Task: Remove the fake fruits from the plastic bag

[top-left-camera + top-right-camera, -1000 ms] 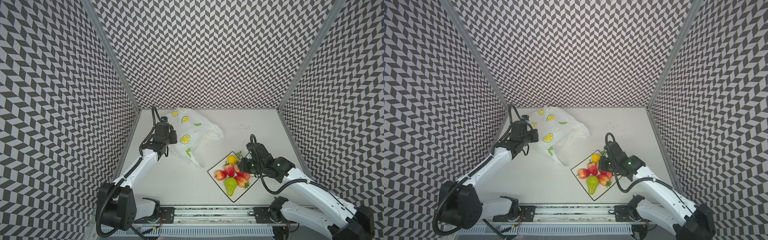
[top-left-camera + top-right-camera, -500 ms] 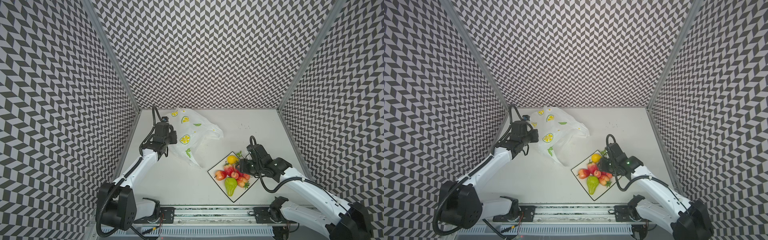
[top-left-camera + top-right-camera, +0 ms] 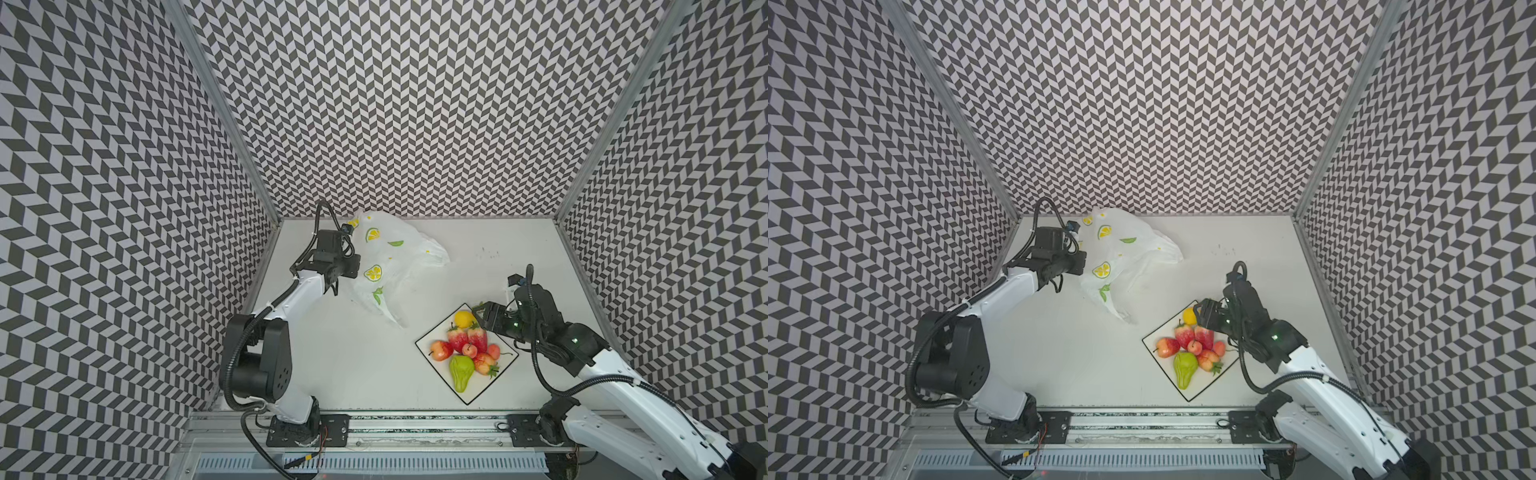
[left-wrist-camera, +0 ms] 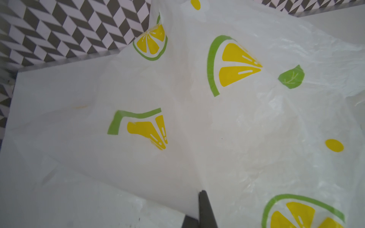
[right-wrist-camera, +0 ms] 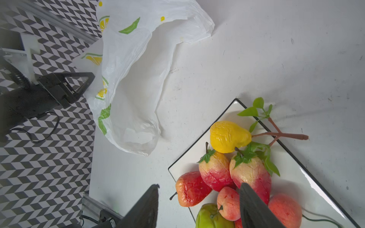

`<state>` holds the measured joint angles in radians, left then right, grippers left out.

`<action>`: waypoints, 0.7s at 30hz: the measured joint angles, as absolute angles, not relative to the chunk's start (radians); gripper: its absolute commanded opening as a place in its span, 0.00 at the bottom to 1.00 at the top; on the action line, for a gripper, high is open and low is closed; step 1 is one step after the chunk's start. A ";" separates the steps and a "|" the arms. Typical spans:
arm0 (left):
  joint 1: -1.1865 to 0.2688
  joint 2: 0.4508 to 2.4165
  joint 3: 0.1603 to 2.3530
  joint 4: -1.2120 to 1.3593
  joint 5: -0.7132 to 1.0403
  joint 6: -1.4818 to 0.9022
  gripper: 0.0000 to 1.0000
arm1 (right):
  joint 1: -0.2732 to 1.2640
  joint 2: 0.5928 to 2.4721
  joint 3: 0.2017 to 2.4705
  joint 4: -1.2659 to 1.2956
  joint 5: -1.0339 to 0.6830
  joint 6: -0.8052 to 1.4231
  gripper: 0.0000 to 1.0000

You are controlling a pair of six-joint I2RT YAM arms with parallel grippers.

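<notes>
The plastic bag (image 3: 395,266) (image 3: 1125,257) lies crumpled at the back left. My left gripper (image 4: 201,192) (image 3: 356,267) is shut on a fold of the plastic bag (image 4: 237,118). In the right wrist view the bag's mouth (image 5: 136,110) gapes and no fruit shows inside. The fake fruits sit together on the plate: a lemon (image 3: 464,319), two strawberries (image 3: 457,340), an apple (image 3: 441,350), a pear (image 3: 461,372) and small red cherries (image 3: 469,350). My right gripper (image 5: 199,185) (image 3: 483,318) (image 3: 1202,318) hangs open over the plate's far corner, holding nothing.
The white square plate (image 3: 484,386) (image 3: 1200,390) with a black rim stands at the front right, one corner toward the bag. Patterned walls close in the back and both sides. A metal rail (image 3: 415,430) runs along the front edge.
My right gripper has opened over the plate and drawn back slightly. A small red fruit now lies among the others. The left arm and the bag have moved a little.
</notes>
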<state>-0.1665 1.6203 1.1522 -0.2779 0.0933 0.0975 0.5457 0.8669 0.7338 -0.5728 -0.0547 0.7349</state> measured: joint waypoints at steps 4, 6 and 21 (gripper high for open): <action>-0.120 1.669 1.214 -0.292 0.139 0.135 0.00 | 0.538 0.869 0.733 -0.532 -0.036 0.730 0.64; -0.081 1.666 1.216 -0.303 0.149 0.139 0.00 | 0.524 0.874 0.733 -0.517 -0.033 0.722 0.64; 0.014 1.337 1.077 -0.243 0.023 -0.079 0.92 | 0.365 0.901 0.736 -0.450 -0.039 0.631 0.67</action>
